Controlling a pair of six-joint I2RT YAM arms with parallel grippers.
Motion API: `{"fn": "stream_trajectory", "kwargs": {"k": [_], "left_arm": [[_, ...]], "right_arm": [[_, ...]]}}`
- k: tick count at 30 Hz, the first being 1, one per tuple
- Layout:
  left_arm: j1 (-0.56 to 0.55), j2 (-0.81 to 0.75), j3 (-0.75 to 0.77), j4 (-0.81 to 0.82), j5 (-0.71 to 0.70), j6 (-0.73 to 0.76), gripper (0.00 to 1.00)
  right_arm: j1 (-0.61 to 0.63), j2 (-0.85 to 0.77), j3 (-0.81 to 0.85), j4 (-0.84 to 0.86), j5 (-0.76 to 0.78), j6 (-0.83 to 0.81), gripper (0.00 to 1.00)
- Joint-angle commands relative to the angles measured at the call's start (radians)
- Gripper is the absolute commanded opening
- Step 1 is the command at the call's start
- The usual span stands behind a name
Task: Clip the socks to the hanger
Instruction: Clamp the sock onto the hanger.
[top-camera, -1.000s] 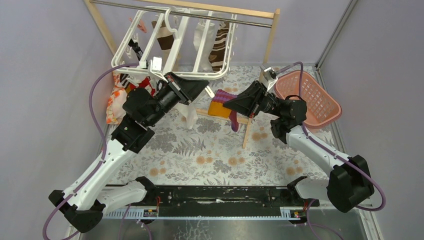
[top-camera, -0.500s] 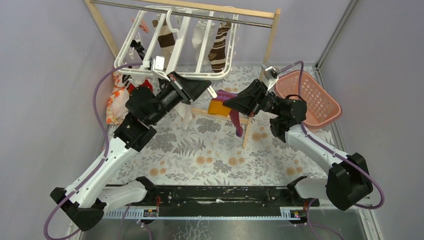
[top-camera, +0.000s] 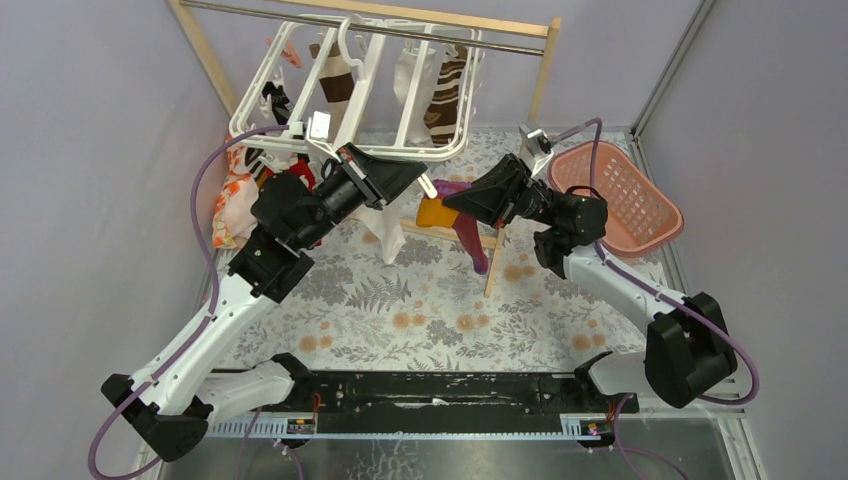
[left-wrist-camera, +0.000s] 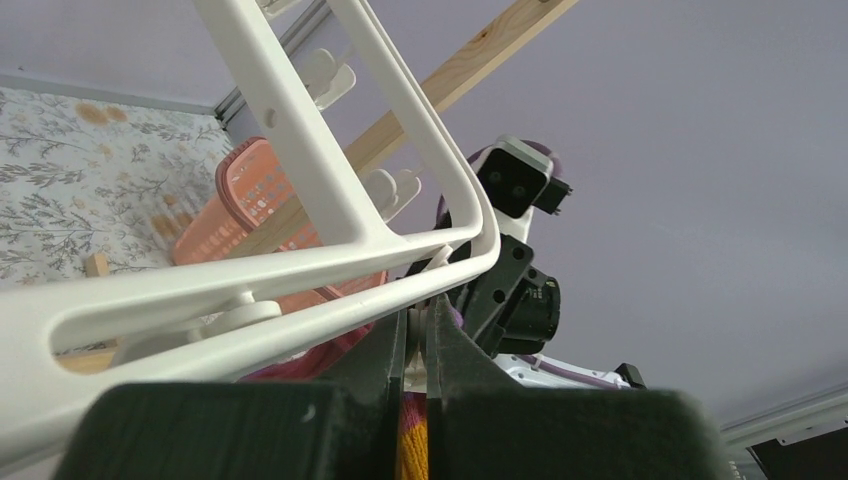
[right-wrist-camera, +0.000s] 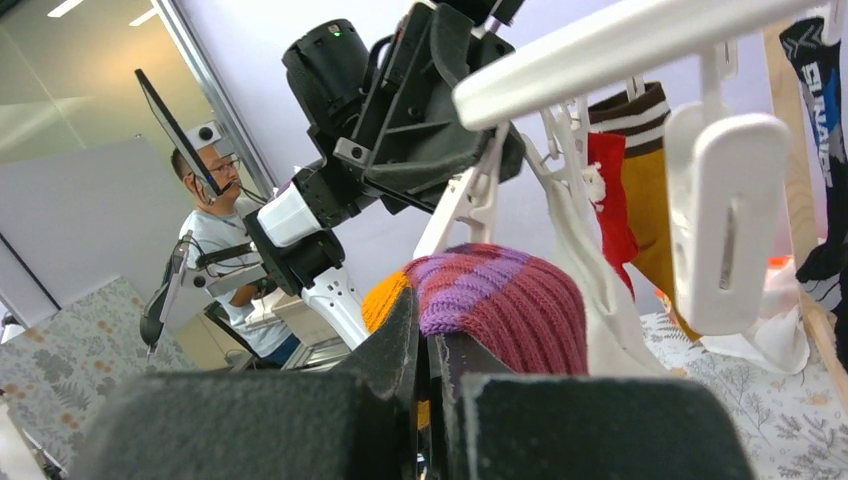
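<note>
The white hanger (top-camera: 345, 95) hangs tilted from the rail, with brown-white striped socks (top-camera: 447, 85) and other socks clipped on it. My left gripper (top-camera: 424, 183) is at its near right corner, shut on a small white clip (left-wrist-camera: 418, 318) under the frame (left-wrist-camera: 330, 150). My right gripper (top-camera: 447, 200) is shut on the purple and orange sock (top-camera: 458, 218), holding its cuff (right-wrist-camera: 490, 300) just below that clip (right-wrist-camera: 470, 195). In the right wrist view my jaws (right-wrist-camera: 425, 340) pinch the sock's edge. Red (right-wrist-camera: 610, 195), mustard (right-wrist-camera: 650, 210) and white (right-wrist-camera: 590, 270) socks hang beyond.
A wooden rack with a metal rail (top-camera: 400, 30) carries the hanger. A pink basket (top-camera: 625, 195) stands at the right. An orange-white cloth bundle (top-camera: 232, 205) lies at the left. The rack's wooden foot (top-camera: 495, 265) crosses the floral mat. A free clip (right-wrist-camera: 727, 220) dangles close to the right camera.
The hanger has hardly moved. My right gripper has hardly moved and still holds the sock, close to the clip held by my left gripper.
</note>
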Motion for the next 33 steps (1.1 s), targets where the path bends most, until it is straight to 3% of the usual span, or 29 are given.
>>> {"fn": "stream_trajectory", "kwargs": {"k": [1, 33], "left_arm": [[-0.001, -0.011, 0.019, 0.043, 0.048, -0.024, 0.00], [0.000, -0.035, 0.009, 0.050, 0.048, -0.040, 0.00]], "right_arm": [[0.010, 0.015, 0.039, 0.082, 0.015, 0.015, 0.00], [0.016, 0.017, 0.064, 0.088, 0.052, -0.008, 0.00]]}}
